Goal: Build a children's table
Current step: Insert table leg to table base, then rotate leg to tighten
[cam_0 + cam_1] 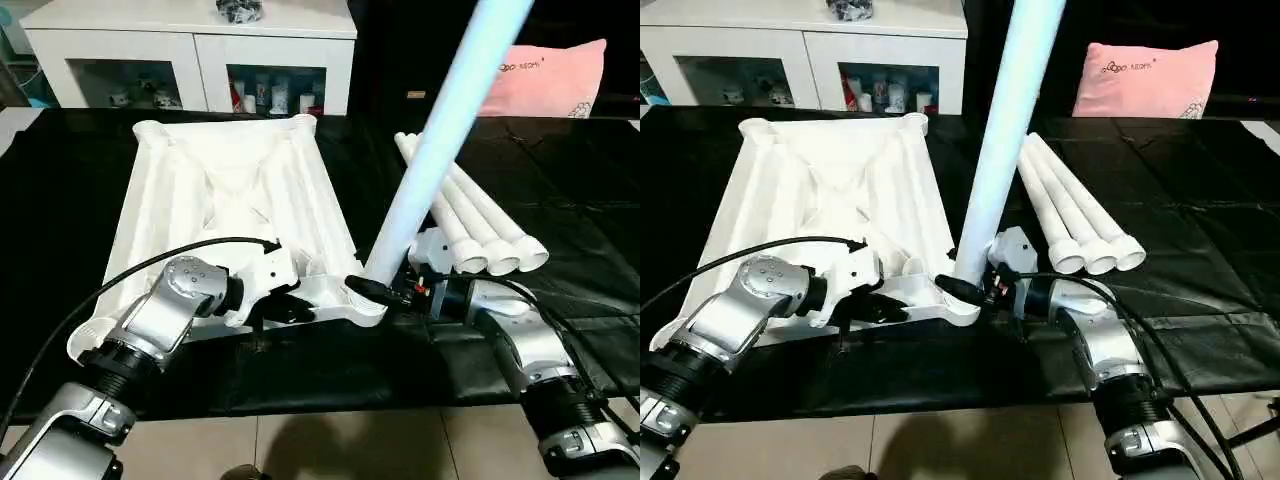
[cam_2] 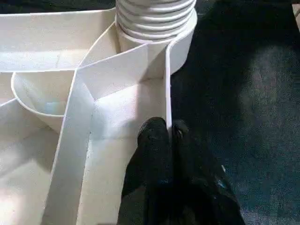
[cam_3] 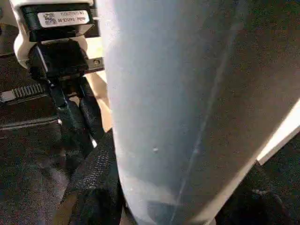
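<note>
White ribbed tabletop [image 1: 230, 200] underside-up, one leg [image 1: 430, 150] upright in near corner socket, three legs [image 1: 470, 225] beside.

A pink pillow [image 1: 560, 78] lies beyond the black table cover [image 1: 560, 190], near a white cabinet [image 1: 190, 45].

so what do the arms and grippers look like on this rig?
Silver metallic forearms with ribbed black wrist collars. Left gripper and right gripper each have two black fingers on white housings. Black cables loop over both arms; the right wrist view shows a white label with a code.

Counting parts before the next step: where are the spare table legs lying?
In the left eye view, three loose legs lie side by side on the black cloth, on the robot's right, beside the tabletop.
</note>
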You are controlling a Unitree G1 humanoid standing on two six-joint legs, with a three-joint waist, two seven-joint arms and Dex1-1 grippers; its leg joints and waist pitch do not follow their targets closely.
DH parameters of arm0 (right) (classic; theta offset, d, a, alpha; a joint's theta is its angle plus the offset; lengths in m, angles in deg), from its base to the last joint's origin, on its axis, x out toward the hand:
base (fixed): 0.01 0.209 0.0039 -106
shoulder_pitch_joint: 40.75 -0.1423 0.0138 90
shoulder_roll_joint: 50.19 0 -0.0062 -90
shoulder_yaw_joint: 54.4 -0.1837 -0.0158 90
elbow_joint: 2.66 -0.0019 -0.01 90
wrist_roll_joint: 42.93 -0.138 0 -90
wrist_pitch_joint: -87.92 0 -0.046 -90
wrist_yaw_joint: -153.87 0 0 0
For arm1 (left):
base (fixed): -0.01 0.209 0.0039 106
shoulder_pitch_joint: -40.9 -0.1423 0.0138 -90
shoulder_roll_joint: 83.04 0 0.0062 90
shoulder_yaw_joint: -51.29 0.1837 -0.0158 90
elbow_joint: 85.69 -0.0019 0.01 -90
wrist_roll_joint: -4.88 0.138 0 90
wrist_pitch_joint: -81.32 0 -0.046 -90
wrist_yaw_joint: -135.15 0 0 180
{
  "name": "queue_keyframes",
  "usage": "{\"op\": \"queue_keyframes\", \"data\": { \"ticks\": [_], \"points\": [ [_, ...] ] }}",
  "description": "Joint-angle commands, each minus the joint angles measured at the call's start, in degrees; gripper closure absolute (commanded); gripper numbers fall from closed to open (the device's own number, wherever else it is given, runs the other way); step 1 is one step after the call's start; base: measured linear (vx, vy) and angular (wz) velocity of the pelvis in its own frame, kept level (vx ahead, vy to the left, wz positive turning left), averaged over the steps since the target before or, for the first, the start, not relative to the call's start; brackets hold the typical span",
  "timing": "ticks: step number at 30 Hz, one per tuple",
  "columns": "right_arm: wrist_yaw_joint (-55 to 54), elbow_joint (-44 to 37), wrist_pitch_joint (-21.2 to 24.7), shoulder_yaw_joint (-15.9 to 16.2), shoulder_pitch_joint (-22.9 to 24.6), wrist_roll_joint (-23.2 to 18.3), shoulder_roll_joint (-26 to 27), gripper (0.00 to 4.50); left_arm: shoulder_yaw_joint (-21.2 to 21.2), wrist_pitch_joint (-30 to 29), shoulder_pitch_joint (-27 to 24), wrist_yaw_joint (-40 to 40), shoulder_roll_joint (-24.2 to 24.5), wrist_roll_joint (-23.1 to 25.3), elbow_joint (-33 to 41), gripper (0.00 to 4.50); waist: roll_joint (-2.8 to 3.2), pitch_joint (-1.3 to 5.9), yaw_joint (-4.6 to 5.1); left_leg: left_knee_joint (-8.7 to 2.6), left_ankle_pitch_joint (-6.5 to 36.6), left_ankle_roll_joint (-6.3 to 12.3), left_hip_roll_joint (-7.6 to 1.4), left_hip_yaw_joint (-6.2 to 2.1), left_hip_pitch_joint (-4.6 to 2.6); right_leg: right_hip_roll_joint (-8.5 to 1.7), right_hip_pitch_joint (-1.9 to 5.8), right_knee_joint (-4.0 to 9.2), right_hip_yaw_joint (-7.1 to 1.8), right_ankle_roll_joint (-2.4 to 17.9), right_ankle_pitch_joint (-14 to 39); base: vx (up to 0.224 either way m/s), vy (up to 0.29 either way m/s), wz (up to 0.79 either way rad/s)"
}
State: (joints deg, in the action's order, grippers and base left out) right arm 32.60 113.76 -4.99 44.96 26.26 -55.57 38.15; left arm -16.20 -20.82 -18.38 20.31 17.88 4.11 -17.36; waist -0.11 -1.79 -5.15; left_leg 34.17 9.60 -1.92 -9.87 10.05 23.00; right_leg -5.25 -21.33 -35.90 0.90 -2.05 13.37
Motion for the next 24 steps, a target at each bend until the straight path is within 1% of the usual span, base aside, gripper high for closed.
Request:
{"op": "queue_keyframes", "data": {
  "ticks": [1,2,3,4,7,10,12,13,14,16,17,18,20,21,22,23,24],
  "points": [
    [4.4,4.4,2.7,5.7,4.5,3.2,0.0,2.57,-0.8,1.7,3.0,-0.7,0.4,0.9,0.3,4.5,0.94,2.81,0.27,-5.08,17.0,-0.64,-2.87,-0.98,-2.02,-2.36,1.12,3.96,-1.09,15.4,-0.4,0.0,0.0,0.0],
    [4.6,4.6,2.6,5.5,4.5,2.9,0.0,2.57,-0.7,2.0,3.0,-0.1,0.1,0.5,0.4,4.5,1.28,2.81,0.21,-5.09,17.3,-0.66,-2.86,-1.0,-2.05,-2.4,1.09,3.93,-1.08,15.6,-0.2,0.0,0.0,0.0],
    [5.6,4.3,2.5,5.3,4.9,2.4,-0.1,2.57,0.2,2.9,2.9,2.0,0.3,0.2,0.8,4.5,1.74,2.85,0.19,-5.11,17.9,-0.87,-2.86,-1.07,-2.11,-2.44,1.09,3.97,-1.09,15.6,0.2,0.0,0.0,0.0],
    [5.6,4.3,2.5,5.3,4.9,2.4,-0.1,2.57,0.2,2.9,2.9,2.0,0.3,0.2,0.8,4.5,1.64,2.82,0.24,-5.16,18.4,-0.92,-2.88,-1.03,-2.15,-2.34,1.06,4.13,-1.06,15.5,0.4,0.0,0.0,0.0],
    [7.2,3.4,2.2,6.3,5.4,2.5,-0.5,2.57,1.6,4.6,3.0,4.5,1.0,0.9,0.6,4.5,1.8,2.85,0.27,-5.32,19.4,-0.95,-2.92,-1.11,-2.17,-2.29,1.12,4.11,-0.99,15.6,0.3,0.0,0.0,0.0],
    [8.0,3.4,1.8,7.0,5.6,2.9,-0.5,2.57,2.3,5.8,3.3,5.5,1.2,1.6,-0.3,4.5,1.92,2.68,0.23,-5.54,21.2,-1.43,-2.98,-1.11,-2.28,-2.38,0.99,4.36,-1.04,15.5,2.8,0.0,0.0,0.0],
    [8.2,3.9,1.4,7.2,5.4,3.2,-0.4,2.57,2.6,6.5,3.9,5.7,1.1,2.3,-1.3,4.5,1.96,2.57,0.29,-5.86,24.0,-2.57,-3.06,-1.23,-2.61,-2.51,0.91,4.7,-1.14,15.1,6.6,0.0,0.0,0.0],
    [8.2,3.9,1.4,7.2,5.4,3.2,-0.4,2.57,2.6,6.5,3.9,5.7,1.1,2.3,-1.3,4.5,1.95,2.58,0.31,-5.93,24.3,-2.84,-3.09,-1.29,-2.62,-2.55,0.93,4.76,-1.17,15.0,6.9,0.0,0.0,0.0],
    [8.2,4.1,1.3,7.3,5.4,3.3,-0.3,2.57,2.6,6.8,4.0,5.7,1.1,2.5,-1.7,4.5,1.85,2.58,0.31,-5.96,24.4,-2.85,-3.11,-1.28,-2.63,-2.56,0.93,4.79,-1.18,14.9,6.8,0.0,0.0,0.0],
    [8.4,4.5,1.1,7.3,5.3,3.6,0.0,2.57,2.4,7.0,4.4,5.4,1.0,2.8,-2.4,4.5,1.92,2.55,0.33,-6.02,24.5,-2.87,-3.07,-1.22,-2.72,-2.51,0.85,4.86,-1.19,14.9,6.6,0.0,0.0,0.0],
    [8.4,4.8,1.1,7.2,5.2,3.8,0.2,2.57,2.3,6.8,4.4,5.3,0.9,2.7,-2.5,4.5,1.88,2.58,0.31,-6.12,24.6,-2.92,-3.07,-1.21,-2.83,-2.52,0.93,4.93,-1.22,14.9,6.6,0.0,0.0,0.0],
    [8.4,5.0,1.0,7.2,5.1,3.9,0.3,2.57,2.2,6.6,4.4,5.1,0.9,2.8,-2.6,4.5,1.7,2.66,0.32,-6.09,24.0,-2.78,-3.08,-1.17,-2.8,-2.54,1.02,4.88,-1.22,15.0,5.8,0.0,0.0,0.0],
    [8.1,5.4,1.0,7.1,5.0,4.0,0.5,2.57,2.1,6.2,4.3,4.8,0.9,2.8,-2.7,4.5,1.78,2.72,0.31,-6.02,21.9,-2.17,-3.09,-1.12,-2.69,-2.47,1.11,4.7,-1.18,15.3,3.1,0.0,0.0,0.0],
    [5.6,6.7,1.6,6.1,4.4,4.1,1.4,2.57,1.2,4.9,4.2,3.7,0.7,2.3,-2.8,4.5,1.8,2.73,0.31,-6.0,21.3,-1.84,-3.05,-1.08,-2.65,-2.43,1.16,4.63,-1.12,15.5,2.4,0.0,0.0,0.0],
    [5.6,6.7,1.6,6.1,4.4,4.1,1.4,2.57,1.2,4.9,4.2,3.7,0.7,2.3,-2.8,4.5,1.81,2.68,0.4,-6.03,21.3,-1.78,-3.03,-1.03,-2.62,-2.44,1.1,4.61,-1.14,15.6,2.6,0.0,0.0,0.0],
    [4.1,7.4,2.0,5.5,4.0,4.1,1.9,2.57,0.6,4.1,4.1,3.1,0.5,1.9,-2.9,4.5,1.81,2.55,0.45,-6.11,22.4,-1.98,-3.02,-1.01,-2.65,-2.51,0.99,4.77,-1.16,15.7,4.5,0.0,0.0,0.0],
    [-1.0,9.8,1.9,4.5,2.5,5.3,3.2,2.57,-1.3,1.2,4.0,0.7,0.0,1.1,-2.7,4.5,1.81,2.49,0.44,-6.16,23.1,-2.19,-3.03,-1.06,-2.72,-2.59,0.95,4.94,-1.2,15.6,5.9,0.0,0.0,0.0]
  ]
}}
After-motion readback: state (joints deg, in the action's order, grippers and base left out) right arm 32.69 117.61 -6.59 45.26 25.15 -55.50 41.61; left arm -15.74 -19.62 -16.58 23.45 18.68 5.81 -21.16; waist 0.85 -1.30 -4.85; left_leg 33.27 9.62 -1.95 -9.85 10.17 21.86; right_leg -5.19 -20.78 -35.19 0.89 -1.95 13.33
